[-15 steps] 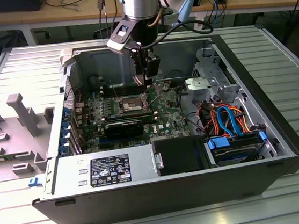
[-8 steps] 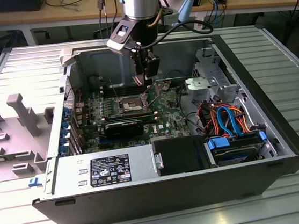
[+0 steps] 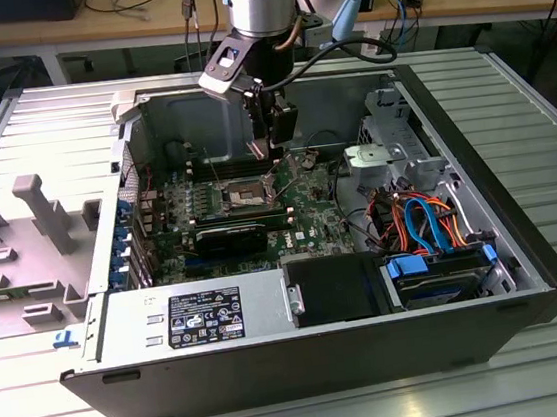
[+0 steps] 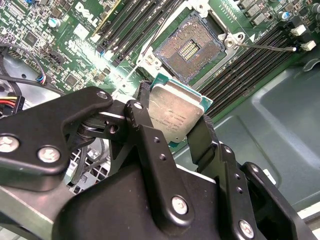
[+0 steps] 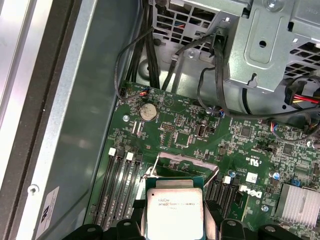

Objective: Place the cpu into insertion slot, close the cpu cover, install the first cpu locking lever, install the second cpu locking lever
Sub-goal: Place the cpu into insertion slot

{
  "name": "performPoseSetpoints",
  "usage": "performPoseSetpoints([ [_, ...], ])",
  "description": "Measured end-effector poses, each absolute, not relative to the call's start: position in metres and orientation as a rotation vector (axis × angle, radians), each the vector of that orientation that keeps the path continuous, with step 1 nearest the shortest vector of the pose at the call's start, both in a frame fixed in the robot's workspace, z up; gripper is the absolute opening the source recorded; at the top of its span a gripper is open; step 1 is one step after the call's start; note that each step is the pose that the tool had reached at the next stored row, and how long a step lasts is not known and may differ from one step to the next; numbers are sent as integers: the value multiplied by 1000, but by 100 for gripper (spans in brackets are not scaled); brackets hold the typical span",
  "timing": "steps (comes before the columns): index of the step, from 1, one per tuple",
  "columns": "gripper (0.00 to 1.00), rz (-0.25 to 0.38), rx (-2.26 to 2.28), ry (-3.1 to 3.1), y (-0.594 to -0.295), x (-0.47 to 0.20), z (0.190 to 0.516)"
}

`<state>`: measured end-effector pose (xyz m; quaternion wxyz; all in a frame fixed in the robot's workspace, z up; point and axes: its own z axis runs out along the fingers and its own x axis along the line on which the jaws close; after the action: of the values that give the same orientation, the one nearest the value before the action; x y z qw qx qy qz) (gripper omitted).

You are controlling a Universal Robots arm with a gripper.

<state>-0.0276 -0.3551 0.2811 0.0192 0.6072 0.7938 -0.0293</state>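
The cpu (image 4: pixel 175 112), a flat square chip with a silvery top, is clamped between my gripper's (image 4: pixel 175 119) black fingers (image 4: pixel 202 135). It hangs tilted above the green board, short of the insertion slot (image 4: pixel 187 50), whose tan-gold centre lies bare. In the first wrist view the cpu (image 5: pixel 174 210) sits in my gripper (image 5: pixel 174 224), and beyond it a thin silvery frame, apparently the cpu cover (image 5: pixel 190 160), stands raised. A thin wire lever (image 4: pixel 265 46) sticks out beside the slot. In the exterior view my gripper (image 3: pixel 277 146) hovers over the insertion slot (image 3: pixel 242 195) inside the open computer case.
Long black memory slots (image 4: pixel 250 60) flank the socket. A black card (image 3: pixel 231 236) lies just in front of it. The drive cage (image 3: pixel 383 151), blue and orange cables (image 3: pixel 421 222) and the power supply (image 3: pixel 205 317) fill the case. A grey plastic shroud (image 3: pixel 29 227) rests on the table.
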Motion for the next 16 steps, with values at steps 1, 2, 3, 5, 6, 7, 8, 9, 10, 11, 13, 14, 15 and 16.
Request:
performPoseSetpoints([
  [1, 54, -91, 1886, 2463, -355, -28, 281],
  [2, 54, -91, 1886, 2462, -355, -28, 281],
  [3, 54, -91, 1887, 2462, -355, -28, 281],
  [5, 54, -91, 1888, 2461, -355, -28, 281],
  [6, 54, -91, 1889, 2461, -355, -28, 281],
  [7, 54, -91, 1890, 2460, -355, -28, 281],
  [8, 54, -91, 1890, 2460, -355, -28, 281],
  [9, 54, -91, 1891, 2459, -355, -28, 281],
  [10, 54, -91, 1892, 2458, -355, -28, 281],
  [11, 54, -91, 1892, 2458, -355, -28, 281],
  [13, 54, -91, 1894, 2457, -355, -28, 281],
  [14, 54, -91, 1895, 2456, -355, -28, 281],
  [15, 54, -91, 1896, 2455, -355, -28, 281],
  [16, 54, -91, 1897, 2455, -355, -28, 281],
])
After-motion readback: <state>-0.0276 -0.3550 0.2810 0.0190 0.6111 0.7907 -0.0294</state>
